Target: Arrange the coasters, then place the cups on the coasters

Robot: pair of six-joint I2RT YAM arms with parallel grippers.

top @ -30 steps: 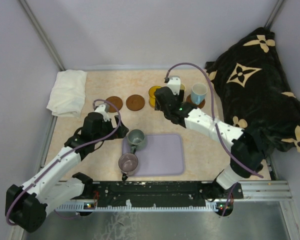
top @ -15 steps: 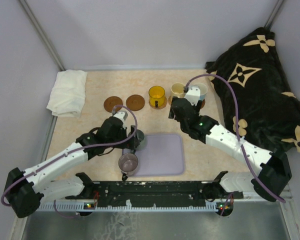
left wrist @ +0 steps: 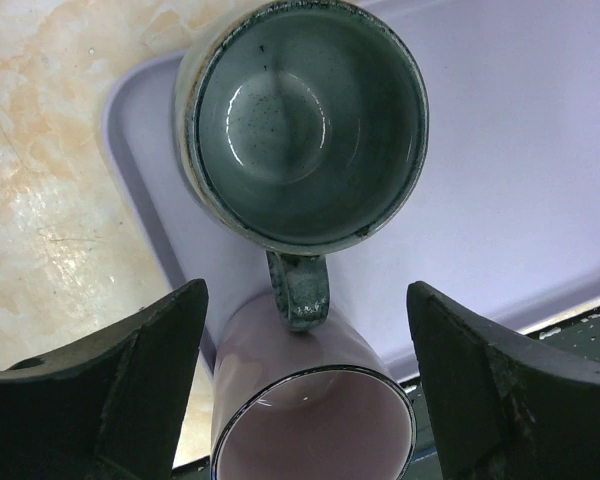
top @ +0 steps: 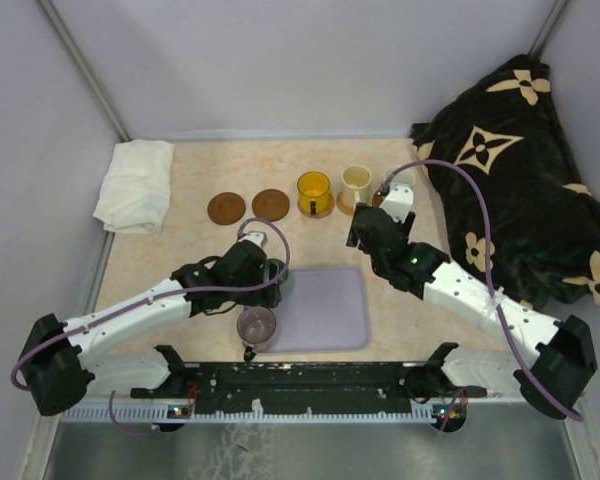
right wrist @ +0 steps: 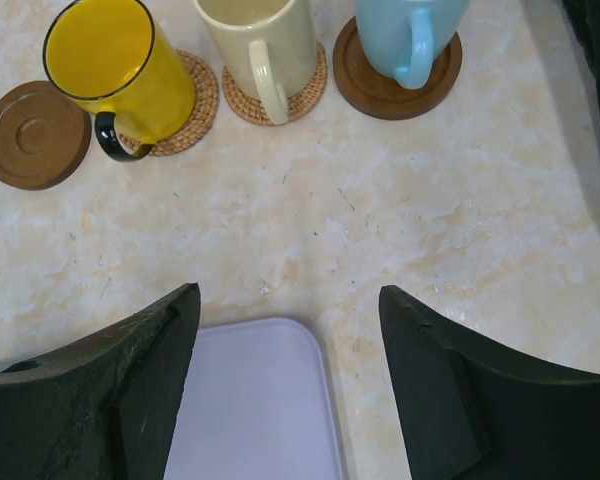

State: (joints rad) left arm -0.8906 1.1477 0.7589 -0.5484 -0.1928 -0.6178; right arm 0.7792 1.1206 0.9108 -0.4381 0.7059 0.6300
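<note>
Lavender tray (top: 332,312), white cloth (top: 135,185), perhaps blanket (top: 510,165)

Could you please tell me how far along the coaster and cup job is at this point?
Done: the yellow cup, cream cup and light blue cup each stand on a coaster. In hand: the left gripper, open, hovers over the grey-green cup on the tray; the right gripper is open and empty. Left: that cup and the mauve cup must go onto the two bare coasters.

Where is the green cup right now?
In the left wrist view, the green cup stands on a corner of the tray, handle toward the mauve cup, beneath the left pincer.
</note>
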